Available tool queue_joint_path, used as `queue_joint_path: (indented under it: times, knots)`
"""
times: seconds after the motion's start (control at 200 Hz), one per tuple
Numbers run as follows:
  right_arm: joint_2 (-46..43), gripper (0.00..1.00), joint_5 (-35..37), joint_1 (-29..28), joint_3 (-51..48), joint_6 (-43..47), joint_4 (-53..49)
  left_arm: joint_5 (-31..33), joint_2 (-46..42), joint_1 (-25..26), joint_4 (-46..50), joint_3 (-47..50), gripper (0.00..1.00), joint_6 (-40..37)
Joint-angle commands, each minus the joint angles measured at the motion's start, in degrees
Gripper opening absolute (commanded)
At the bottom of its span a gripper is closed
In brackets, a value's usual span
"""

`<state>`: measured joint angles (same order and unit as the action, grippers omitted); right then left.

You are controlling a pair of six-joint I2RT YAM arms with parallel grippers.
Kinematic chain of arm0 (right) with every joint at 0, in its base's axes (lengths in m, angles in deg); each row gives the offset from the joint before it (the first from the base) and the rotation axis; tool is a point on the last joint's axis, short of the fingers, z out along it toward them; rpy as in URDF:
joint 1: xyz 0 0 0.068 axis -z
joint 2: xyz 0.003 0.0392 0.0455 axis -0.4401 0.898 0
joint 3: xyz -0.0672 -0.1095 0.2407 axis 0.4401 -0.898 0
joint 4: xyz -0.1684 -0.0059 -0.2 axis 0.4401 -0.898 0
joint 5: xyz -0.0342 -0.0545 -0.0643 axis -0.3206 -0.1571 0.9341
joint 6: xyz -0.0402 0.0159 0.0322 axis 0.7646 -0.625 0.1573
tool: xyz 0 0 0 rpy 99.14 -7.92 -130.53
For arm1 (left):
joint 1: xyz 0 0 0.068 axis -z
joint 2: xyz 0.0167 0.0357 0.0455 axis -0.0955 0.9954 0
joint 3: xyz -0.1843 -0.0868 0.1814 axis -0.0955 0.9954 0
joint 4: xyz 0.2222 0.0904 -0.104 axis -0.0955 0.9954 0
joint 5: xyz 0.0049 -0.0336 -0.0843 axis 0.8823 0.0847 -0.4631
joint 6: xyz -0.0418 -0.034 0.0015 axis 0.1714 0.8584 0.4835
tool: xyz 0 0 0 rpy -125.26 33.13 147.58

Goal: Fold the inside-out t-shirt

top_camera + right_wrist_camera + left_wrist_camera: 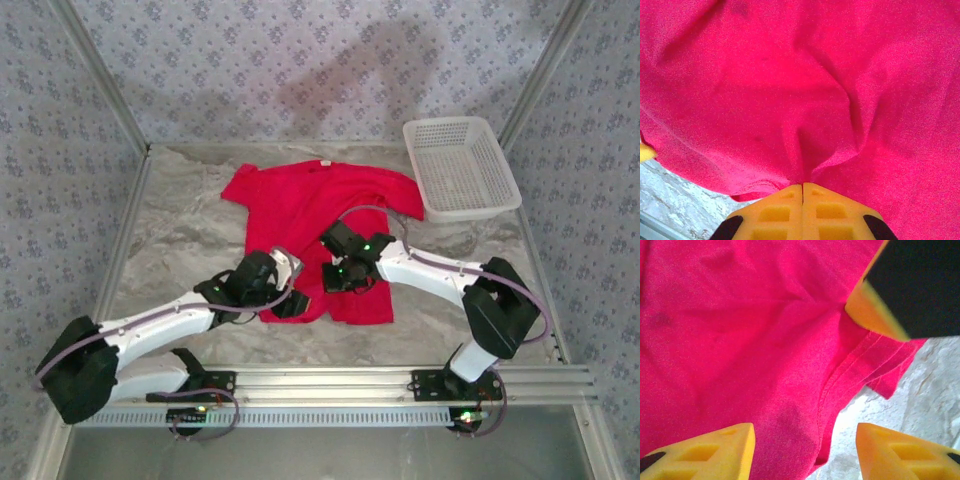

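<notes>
The inside-out t-shirt (310,205) is bright red and lies spread on the marble table, collar toward the back wall. My left gripper (290,303) is at its near-left hem corner. In the left wrist view that gripper (805,436) is open, and the stitched hem (832,385) runs between its yellow fingers without being clamped. My right gripper (335,275) sits just to the right, over the lower middle of the shirt. In the right wrist view it (803,186) is shut on a pinched ridge of the red cloth (805,100).
A white mesh basket (460,165) stands at the back right corner, just right of the shirt's sleeve. Bare marble table (180,240) lies left of the shirt and along the near edge. Patterned walls close in the back and both sides.
</notes>
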<state>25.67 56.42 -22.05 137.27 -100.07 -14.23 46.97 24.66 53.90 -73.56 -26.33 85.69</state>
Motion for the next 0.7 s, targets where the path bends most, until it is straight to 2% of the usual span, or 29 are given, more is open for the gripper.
queue_joint_path:
  times: [0.0, 0.24, 0.31, 0.405, 0.515, 0.695]
  knots:
    - [-2.0, 0.02, -1.2, 0.7, -1.1, 0.3, 0.2, 3.4, 3.5, 1.0, -0.6, -3.2, 0.55, -3.4]
    - [-2.2, 0.02, -1.2, 1.1, -1.2, 0.3, 0.1, 4.3, 11.9, 1.6, -1.0, -6.3, 0.55, -0.7]
    - [-2.1, 0.02, -1.3, 1.3, -1.2, 0.4, 0.0, 4.5, 14.6, 1.6, -0.2, -7.5, 0.52, 0.2]
    - [-2.2, 0.02, -1.3, 1.7, -1.3, 0.5, -0.1, 4.7, 17.0, 1.6, 0.7, -8.7, 0.35, 1.6]
    - [-2.5, 0.02, -1.3, 2.0, -1.8, 0.5, 0.1, 5.9, 17.0, 1.6, 2.4, -9.9, 0.01, 2.9]
    - [-2.4, 0.02, -1.1, 2.3, -2.6, 0.5, 0.1, 6.4, 11.8, 1.2, 7.9, -13.5, 0.00, 3.6]
